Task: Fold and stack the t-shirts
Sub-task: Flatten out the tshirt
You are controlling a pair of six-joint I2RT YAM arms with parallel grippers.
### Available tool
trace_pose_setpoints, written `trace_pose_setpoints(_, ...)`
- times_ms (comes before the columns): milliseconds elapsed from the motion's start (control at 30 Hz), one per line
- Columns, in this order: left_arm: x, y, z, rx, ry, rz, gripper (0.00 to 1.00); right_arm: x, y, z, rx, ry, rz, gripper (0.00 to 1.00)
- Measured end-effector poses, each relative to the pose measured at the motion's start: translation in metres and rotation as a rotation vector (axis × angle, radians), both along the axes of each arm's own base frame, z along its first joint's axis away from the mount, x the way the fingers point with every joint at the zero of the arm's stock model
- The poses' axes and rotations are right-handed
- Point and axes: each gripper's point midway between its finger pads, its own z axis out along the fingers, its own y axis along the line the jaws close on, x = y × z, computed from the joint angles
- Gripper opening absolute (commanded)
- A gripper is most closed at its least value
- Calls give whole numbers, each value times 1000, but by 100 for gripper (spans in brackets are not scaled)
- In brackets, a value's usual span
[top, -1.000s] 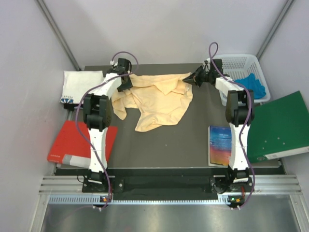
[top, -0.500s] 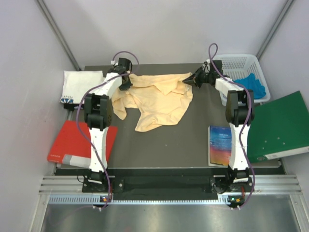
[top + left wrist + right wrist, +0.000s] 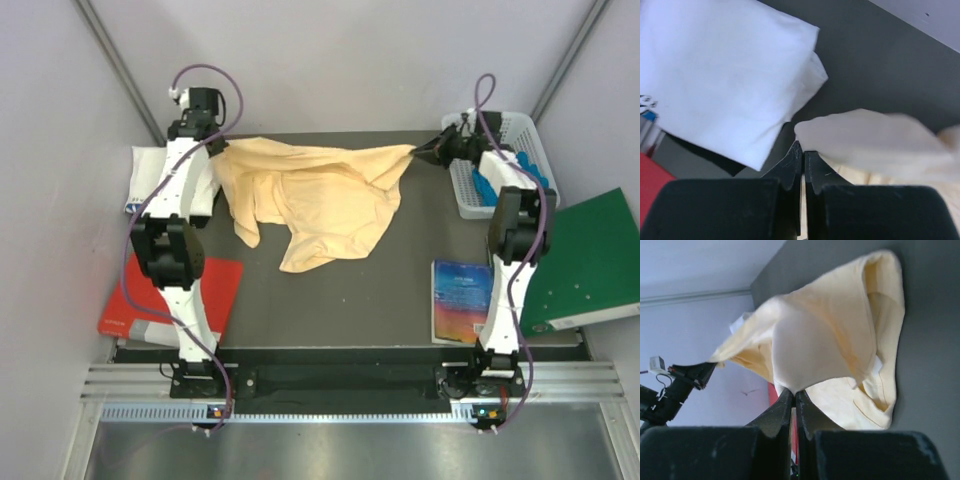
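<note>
Peach-yellow cloth t-shirt is stretched between the two arms, and its upper edge runs left to right along the far side of the dark grey table top. That edge is its long axis. The left gripper has one end of the edge pinched, with the jaws clenched and cloth coming out right at their tips. The right gripper is clamped on the other end, close to the white plastic basket. Each arm therefore has its own corner, and the shirt's body lies toward the robot from both grippers.

The lifted edge looks fairly taut, with a slight sag in the middle. Below it the cloth is rumpled, and one long flap trails toward the near side and rests on the table. The shirt is not yet flat, so I judge the coming move to be spreading it out.

The folded white cloth t-shirt, with a small dark-blue print at its near edge, lies on the far left corner, just beside the left gripper and partly under that arm
</note>
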Motion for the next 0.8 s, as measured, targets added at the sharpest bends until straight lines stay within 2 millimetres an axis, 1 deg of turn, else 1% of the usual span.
trace_pose_setpoints(33,-6,12,11,16,-10,21,0,3,-13,12,-1,-23,-19,0)
trace_pose_setpoints(100,-15,25,27,37,-22,46,0,5,-34,37,-4,-69,-43,0)
trace_pose_setpoints(167,-24,30,41,53,-32,50,0,3,-49,62,-12,-117,-55,0)
trace_pose_setpoints(233,-35,28,57,61,-44,40,0,-6,-55,90,-23,-166,-46,0)
trace_pose_setpoints(333,-56,24,88,73,-78,20,0,-29,-46,130,-29,-239,13,0)
trace_pose_setpoints(400,-74,22,115,82,-118,6,0,-48,-39,156,-30,-294,57,0)
trace_pose_setpoints(467,-97,24,149,94,-178,0,0,-74,-29,178,-29,-334,95,0)
trace_pose_setpoints(500,-114,26,171,103,-220,-4,0,-88,-24,188,-30,-351,109,0)
trace_pose_setpoints(533,-127,27,187,107,-254,-5,0,-99,-20,197,-34,-371,121,0)
trace_pose_setpoints(600,-158,28,227,110,-335,-16,0,-127,-11,219,-45,-417,146,1)
trace_pose_setpoints(633,-175,27,250,109,-388,-22,0,-138,-7,230,-52,-445,155,2)
trace_pose_setpoints(733,-223,23,311,93,-547,-47,0,-179,6,267,-67,-545,185,2)
trace_pose_setpoints(767,-242,21,331,84,-606,-59,0,-194,10,281,-70,-584,194,3)
trace_pose_setpoints(800,-251,20,338,78,-630,-68,0,-207,13,295,-67,-619,205,3)
